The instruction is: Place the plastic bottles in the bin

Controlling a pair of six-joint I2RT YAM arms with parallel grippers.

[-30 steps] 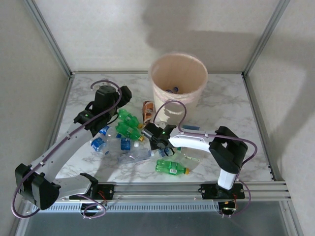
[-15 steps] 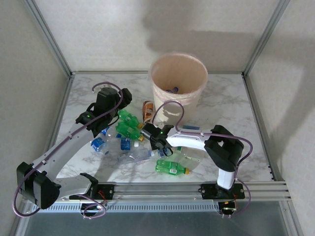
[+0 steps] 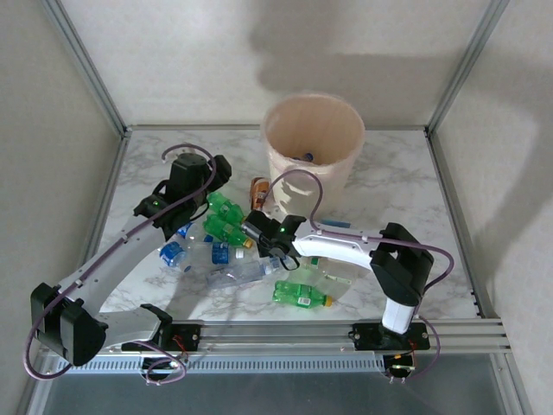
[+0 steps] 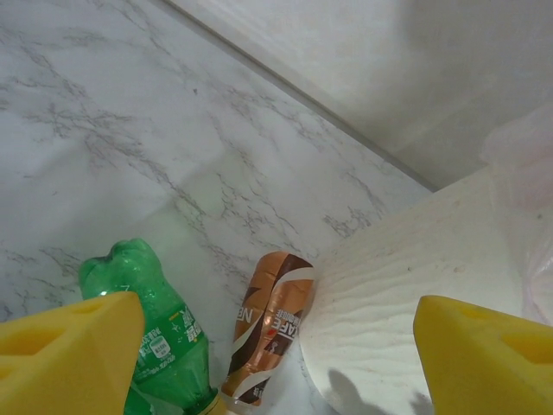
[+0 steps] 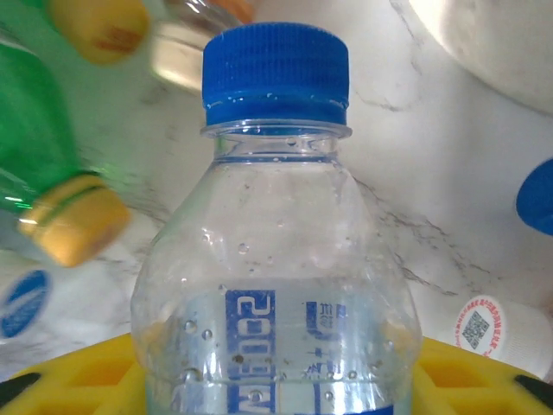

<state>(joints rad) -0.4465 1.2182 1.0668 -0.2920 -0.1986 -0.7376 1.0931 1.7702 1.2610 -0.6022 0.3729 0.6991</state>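
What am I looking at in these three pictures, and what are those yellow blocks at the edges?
These are two robot arms bolted at the near edge of a white marble table. The wide picture comes from a fixed camera above and behind them. The two close-ups come from a camera on each wrist, so the yellow blocks are the arms' own fingers. Small plastic bottles, clear and green, lie on the table near a round cream-beige bin. The right gripper is shut on a clear plastic bottle with a blue cap. The left gripper is open and holds nothing; below it lie a green plastic bottle and a brown-orange bottle beside the bin's wall.
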